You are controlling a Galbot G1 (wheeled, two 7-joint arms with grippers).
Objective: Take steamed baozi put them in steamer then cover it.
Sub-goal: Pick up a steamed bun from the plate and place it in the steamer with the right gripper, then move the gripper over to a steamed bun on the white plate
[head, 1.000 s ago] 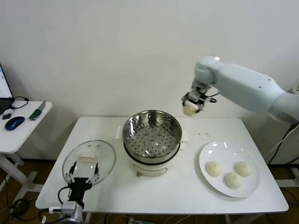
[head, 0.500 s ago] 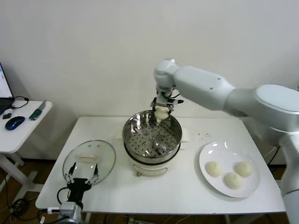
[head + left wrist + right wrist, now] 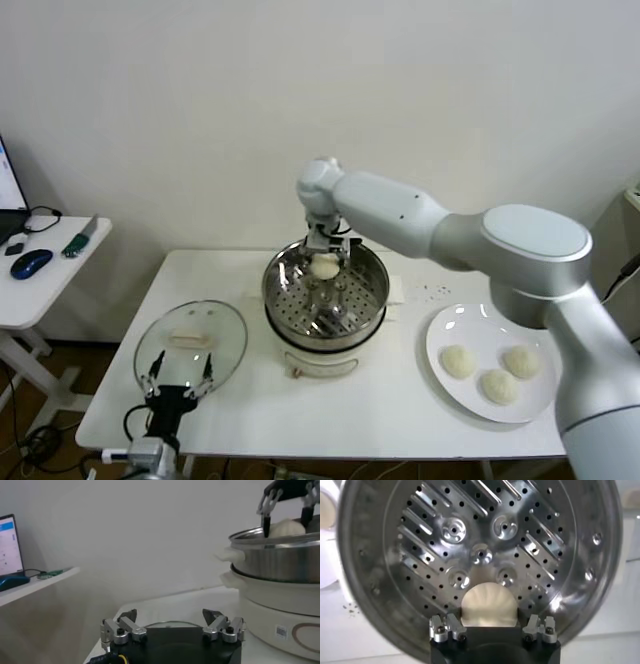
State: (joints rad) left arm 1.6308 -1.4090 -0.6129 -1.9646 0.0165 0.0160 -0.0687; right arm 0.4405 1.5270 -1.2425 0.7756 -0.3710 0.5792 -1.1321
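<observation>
a: what's the steamer (image 3: 325,295) made of?
b: shiny round steel, walls mirror-bright, sitting on a white base. its floor is a perforated tray with pressed ribs and small dimpled rings, plain to see in the right wrist view.

a: and the steamed baozi?
b: smooth, cream-white, dome-shaped dough. one bun (image 3: 325,266) hangs over the steamer's far side, between the fingers of the right gripper (image 3: 326,262). three more (image 3: 498,370) sit on a flat white plate (image 3: 447,327) at the table's right end.

a: are the right jaws gripping it?
b: they stand part-way apart with the bun between them. from the right wrist camera the bun (image 3: 487,607) fills the gap between the fingers (image 3: 445,626); i can't tell whether the pads still press it.

a: the left gripper (image 3: 176,388)?
b: parked low at the table's near left edge, jaws spread wide, holding nothing. a round clear glass lid (image 3: 190,345) lies flat beside it, just left of the steamer.

a: anything only the left wrist view gives?
b: a side look: the bun (image 3: 285,527) pokes above the steamer rim (image 3: 272,535) under dark fingertips.

a: the room?
b: a white table (image 3: 400,410) against a plain pale wall, and a small side desk (image 3: 40,280) to the left with a blue mouse (image 3: 31,263).
</observation>
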